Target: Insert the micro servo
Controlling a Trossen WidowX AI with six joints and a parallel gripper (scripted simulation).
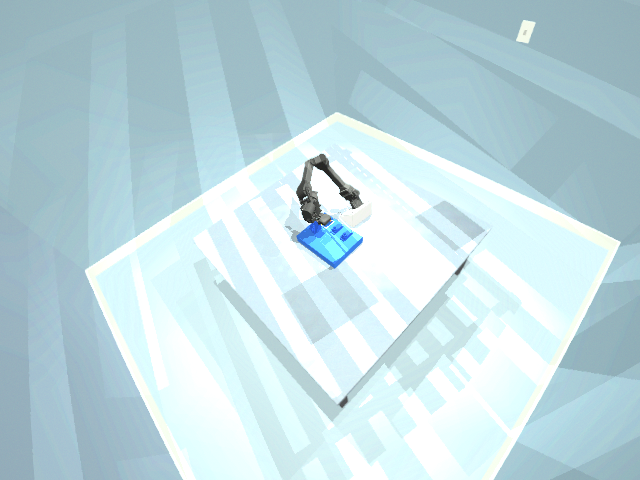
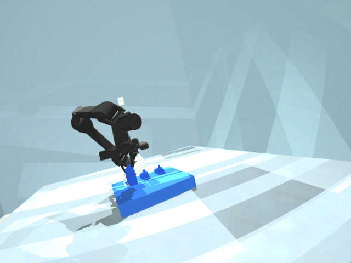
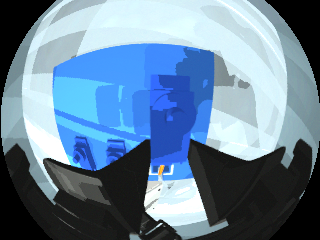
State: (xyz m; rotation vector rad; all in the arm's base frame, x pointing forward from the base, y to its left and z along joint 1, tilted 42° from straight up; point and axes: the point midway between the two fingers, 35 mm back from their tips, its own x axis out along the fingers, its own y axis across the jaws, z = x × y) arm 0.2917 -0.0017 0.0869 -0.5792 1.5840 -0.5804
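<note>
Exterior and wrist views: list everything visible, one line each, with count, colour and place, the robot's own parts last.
deck: 1, blue block, on the pale table, in front of the arm.
seated servos: 2, blue, side by side on the deck's top, beside the held one.
micro servo: 1, blue, upright over the deck's near-left end, between the claw's fingers.
white block: 1, white, behind the deck by the arm's base.
table: 1, pale with grey patches, under everything.
wall plate: 1, cream, far off.
arm: 1, black, bent over the deck.
claw: 1, black, closed on the micro servo.
</note>
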